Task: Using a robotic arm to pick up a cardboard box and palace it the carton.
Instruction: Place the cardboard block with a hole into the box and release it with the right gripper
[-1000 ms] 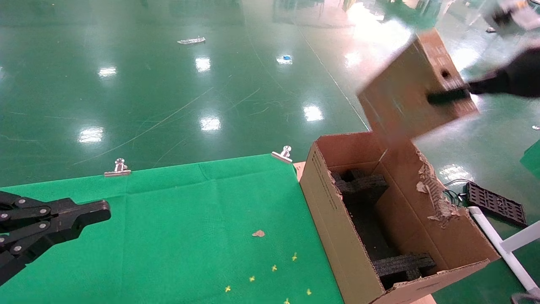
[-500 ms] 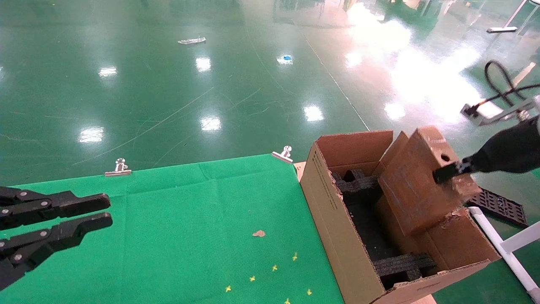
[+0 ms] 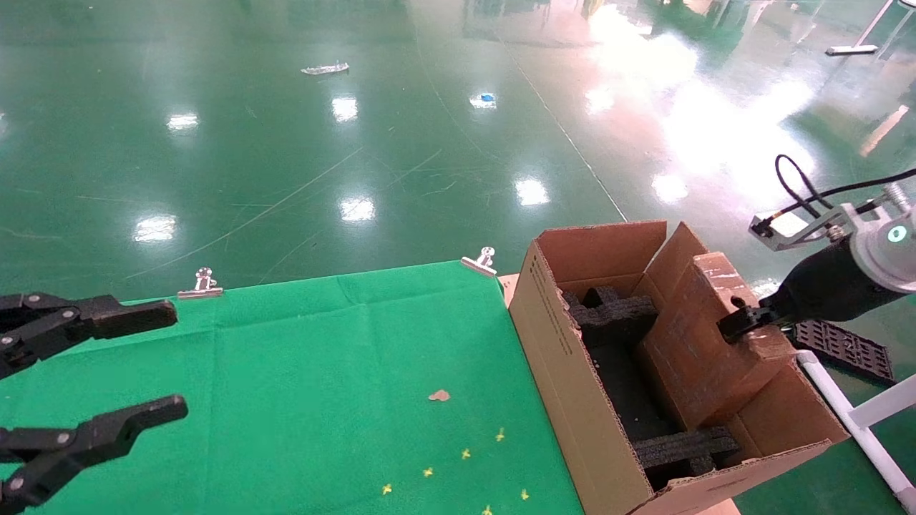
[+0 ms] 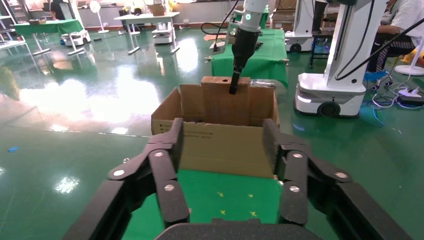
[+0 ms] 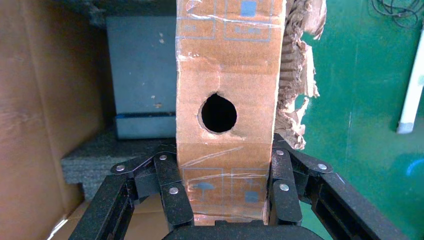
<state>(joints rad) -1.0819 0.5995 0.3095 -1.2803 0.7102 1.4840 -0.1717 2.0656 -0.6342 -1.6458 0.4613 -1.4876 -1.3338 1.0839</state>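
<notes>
nearest the robot, the left end effector (image 3: pixel 107 368) hangs over the green tabletop (image 3: pixel 322 372) with its two fingers spread wide and nothing between them; the left wrist view shows the same gap, with the carton seen through it. a small brown scrap (image 3: pixel 438 395) and a few yellow marks lie on the cloth. at the tabletop's right edge stands the carton (image 3: pixel 572 386), flaps up, black foam blocks (image 3: pixel 683 447) inside. the cardboard box (image 3: pixel 698 336) stands tilted in the carton's right half, partly sunk below the rim, its narrow taped edge with the round hole uppermost. the right end effector (image 5: pixel 222 187) of the robotic arm (image 3: pixel 837 275) pinches that edge from both sides just beside the hole. beyond lies the glossy green floor (image 3: pixel 358 129).
</notes>
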